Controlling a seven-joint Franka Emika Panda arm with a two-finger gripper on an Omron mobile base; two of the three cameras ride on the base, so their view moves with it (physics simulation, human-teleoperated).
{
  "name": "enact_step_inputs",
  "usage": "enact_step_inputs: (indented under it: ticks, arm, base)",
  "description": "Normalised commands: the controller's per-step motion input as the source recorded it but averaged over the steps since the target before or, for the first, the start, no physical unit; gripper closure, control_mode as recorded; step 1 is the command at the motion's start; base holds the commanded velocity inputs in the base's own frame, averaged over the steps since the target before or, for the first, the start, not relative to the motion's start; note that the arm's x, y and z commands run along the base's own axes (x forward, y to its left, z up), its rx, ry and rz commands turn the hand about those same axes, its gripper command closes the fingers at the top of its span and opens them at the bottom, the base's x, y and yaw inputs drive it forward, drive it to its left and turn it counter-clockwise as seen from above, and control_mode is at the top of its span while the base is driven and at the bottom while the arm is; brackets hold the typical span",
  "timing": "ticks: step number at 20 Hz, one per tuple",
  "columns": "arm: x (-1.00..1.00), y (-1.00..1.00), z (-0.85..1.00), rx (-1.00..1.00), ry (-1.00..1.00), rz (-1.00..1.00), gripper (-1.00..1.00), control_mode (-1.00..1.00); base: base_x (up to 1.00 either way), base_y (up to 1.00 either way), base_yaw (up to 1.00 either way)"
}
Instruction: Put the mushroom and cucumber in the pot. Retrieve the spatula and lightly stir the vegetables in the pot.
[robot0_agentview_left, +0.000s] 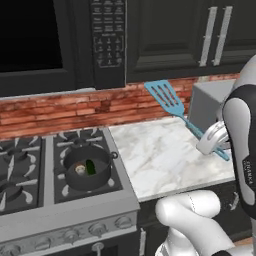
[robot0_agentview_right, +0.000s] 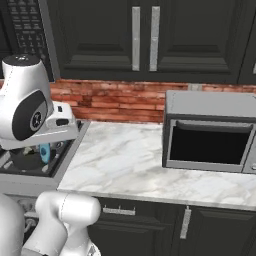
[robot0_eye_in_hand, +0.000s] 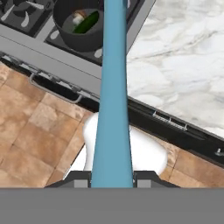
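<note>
Right, the jaws (robot0_eye_in_hand: 112, 183) are nearly closed, pinched on the end of the thin handle of the light blue slotted spatula (robot0_agentview_left: 166, 98), so they've got firm hold of it. In the left base view the tool is carried up in the air, well above the white marble tabletop (robot0_agentview_left: 160, 155), trapezoid head raised toward the back wall and handle slanting down to the hand near the tabletop's right edge. Likely held high like that so the head clears the stove edge on the way across to the pot.

The round shallow dark grey pot (robot0_agentview_left: 87, 170) w/ small side handles sits on the stove's front burner nearest the tabletop's left edge. Inside lie the small tan roundish mushroom (robot0_agentview_left: 80, 169) and the short dark green cucumber piece (robot0_agentview_left: 91, 166), close beside each other; can't tell if touching. So both veg look loaded already and the fetch looks done; stirring is what's left, I'd judge. The hand view looks straight down the handle toward the pot, so the tool seems roughly aimed that way.

Surface & room: marble w/ grey veining, bare around the middle. A grey box-shaped microwave (robot0_agentview_right: 210, 132) stands at the back right corner, door shut, with a dark glass window. Red brick backsplash (robot0_agentview_right: 115, 100), dark cabinets (robot0_agentview_right: 145, 37) overhead w/ steel bar handles, black gas stove (robot0_agentview_left: 55, 185) w/ knobs along its front, tan tiled floor (robot0_eye_in_hand: 39, 131) below.
</note>
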Motion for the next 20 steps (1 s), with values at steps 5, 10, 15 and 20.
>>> enact_step_inputs:
  ticks: [5,10,15,20]
  arm:
    - [0.0,0.0,0.0,0.0,0.0,0.0,1.0,1.0]
    - [0.0,0.0,0.0,0.0,0.0,0.0,1.0,1.0]
    - [0.0,0.0,0.0,0.0,0.0,0.0,1.0,1.0]
    - [0.0,0.0,0.0,0.0,0.0,0.0,1.0,1.0]
  base:
    - [0.0,0.7,-0.04]
    - [0.09,0.52,-0.08]
    - [0.05,0.49,-0.1]
    - [-0.01,0.7,-0.03]
